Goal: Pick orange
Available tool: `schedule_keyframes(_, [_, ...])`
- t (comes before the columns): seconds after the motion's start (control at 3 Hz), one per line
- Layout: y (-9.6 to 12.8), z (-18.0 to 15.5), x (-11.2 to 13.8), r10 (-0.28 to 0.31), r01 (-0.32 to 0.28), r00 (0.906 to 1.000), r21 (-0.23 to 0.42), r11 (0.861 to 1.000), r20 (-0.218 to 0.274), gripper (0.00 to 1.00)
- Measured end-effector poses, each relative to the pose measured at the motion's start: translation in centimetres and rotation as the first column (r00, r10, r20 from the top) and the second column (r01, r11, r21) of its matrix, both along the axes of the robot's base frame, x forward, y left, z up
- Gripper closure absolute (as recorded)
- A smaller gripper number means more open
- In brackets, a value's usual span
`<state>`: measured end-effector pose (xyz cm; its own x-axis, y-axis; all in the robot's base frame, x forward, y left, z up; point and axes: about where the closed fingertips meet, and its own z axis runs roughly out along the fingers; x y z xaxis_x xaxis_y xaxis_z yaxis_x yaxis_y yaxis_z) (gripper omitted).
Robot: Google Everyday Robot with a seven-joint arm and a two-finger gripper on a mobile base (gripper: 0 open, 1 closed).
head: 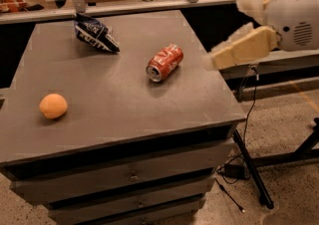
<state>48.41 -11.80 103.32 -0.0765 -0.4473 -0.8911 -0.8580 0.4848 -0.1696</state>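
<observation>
A: Anything hidden or hard to read?

B: The gripper point(225, 32), in the upper right of the frame, is showing soft and smeared. Its arm is running off the right edge, so only a white wrist housing and two cream fingers point(244, 50) are showing. The upper finger is the blurrier one. In the upper left, the print on the dark blue bag point(95, 33) is not legible. The shelf behind is being cut off by the top edge.

A: And the hand itself?

B: The fingers are standing spread, with a clear gap between them. They are gripping nothing and touching nothing. The hand is hanging in the air just past the right edge of the grey cabinet top point(124, 114), to the right of the red soda can point(164, 62) and apart from it.

A: Where is the orange?

B: The orange point(53, 106) is sitting on the cabinet top at the left of the frame, near the left edge. It is well apart from the can, which is lying on its side at centre, and from the bag. It is across the whole top from the gripper.
</observation>
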Motion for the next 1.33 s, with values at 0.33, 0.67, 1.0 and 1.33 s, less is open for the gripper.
schedule_keyframes(0.33, [7.3, 2.9, 0.8, 0.178, -0.187, 0.9805, 0.123, 0.975, 0.083, 0.0])
schedule_keyframes(0.67, [12.7, 2.1, 0.6, 0.3, -0.309, 0.951, 0.181, 0.934, 0.073, 0.0])
schedule_keyframes(1.0, [16.4, 0.1, 0.3, 0.367, -0.362, 0.9301, 0.212, 0.908, 0.016, 0.0])
schedule_keyframes(1.33, [18.8, -1.8, -0.1, 0.392, -0.374, 0.919, 0.223, 0.9, -0.041, 0.0])
